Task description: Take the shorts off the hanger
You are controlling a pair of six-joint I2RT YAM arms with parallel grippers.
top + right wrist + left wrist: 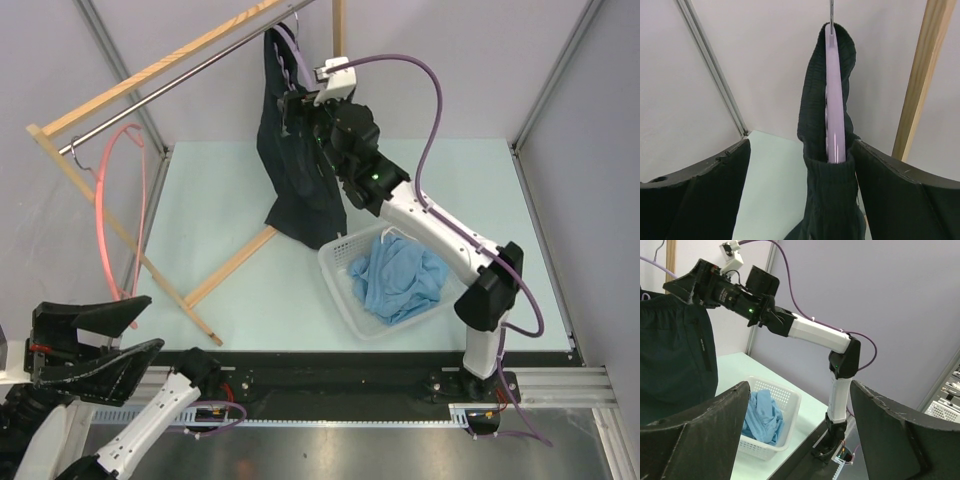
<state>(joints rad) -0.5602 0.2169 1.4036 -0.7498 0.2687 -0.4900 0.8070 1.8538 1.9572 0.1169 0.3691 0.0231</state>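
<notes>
Two pairs of shorts, two hangers, one basket: the dark shorts (295, 160) hang from a lilac hanger (835, 100) on the metal rail (170, 87), the right jaws spread apart on either side of the waistband – not clamped on it – while the light-blue shorts (400, 280) lie heaped in the white basket (335, 262) on the surface (230, 200). A pink hanger (104, 240) hangs farther left on the same rail; the left jaws, also apart, hold nothing near the front edge
</notes>
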